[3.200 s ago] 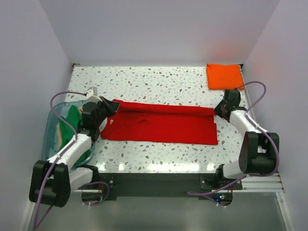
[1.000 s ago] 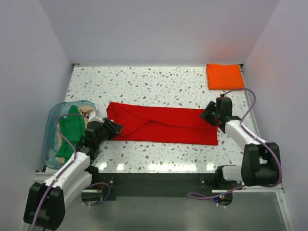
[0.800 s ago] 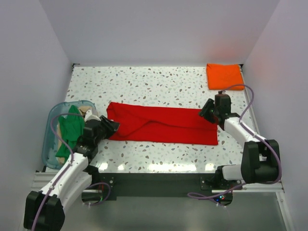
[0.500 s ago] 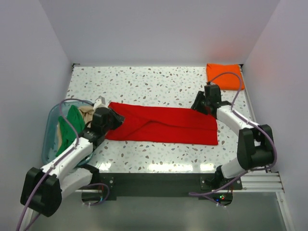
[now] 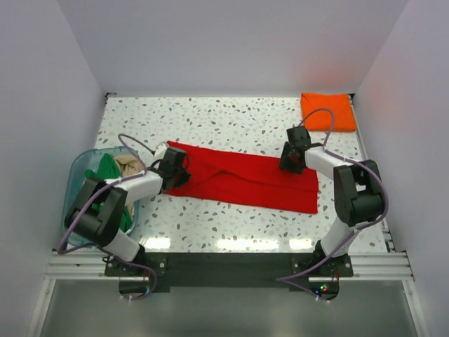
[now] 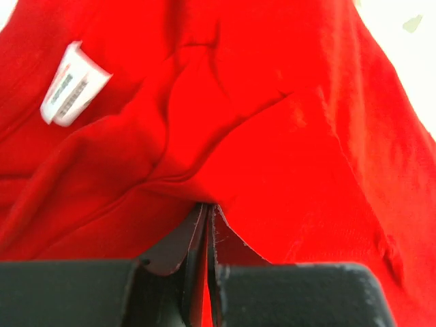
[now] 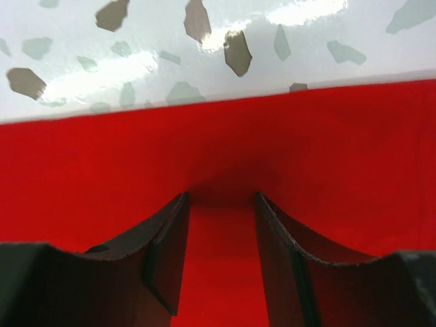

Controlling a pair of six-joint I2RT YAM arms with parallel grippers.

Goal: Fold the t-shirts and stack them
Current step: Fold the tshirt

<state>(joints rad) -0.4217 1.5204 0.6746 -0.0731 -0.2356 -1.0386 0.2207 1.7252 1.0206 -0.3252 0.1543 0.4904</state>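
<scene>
The bright red t-shirt (image 5: 245, 179) lies as a long folded band across the middle of the speckled table (image 5: 224, 116). My left gripper (image 5: 175, 167) is at the shirt's left end. In the left wrist view it (image 6: 206, 204) is shut on a pinch of the red cloth (image 6: 286, 136), near the white neck label (image 6: 71, 85). My right gripper (image 5: 291, 157) is at the shirt's far right edge. In the right wrist view it (image 7: 219, 197) is open, fingertips pressed into the red cloth (image 7: 88, 157) just inside its edge. A folded orange t-shirt (image 5: 327, 111) lies at the back right.
A clear bluish tub (image 5: 76, 184) at the left edge holds a green shirt (image 5: 106, 168) and a tan one (image 5: 130, 166). The bare tabletop (image 7: 204, 61) shows beyond the shirt's far edge. White walls close in on the left, back and right.
Both arms have swung inward onto the red shirt. The left gripper moved down at the neck end and closed on cloth. The right gripper moved leftward along the far edge.
</scene>
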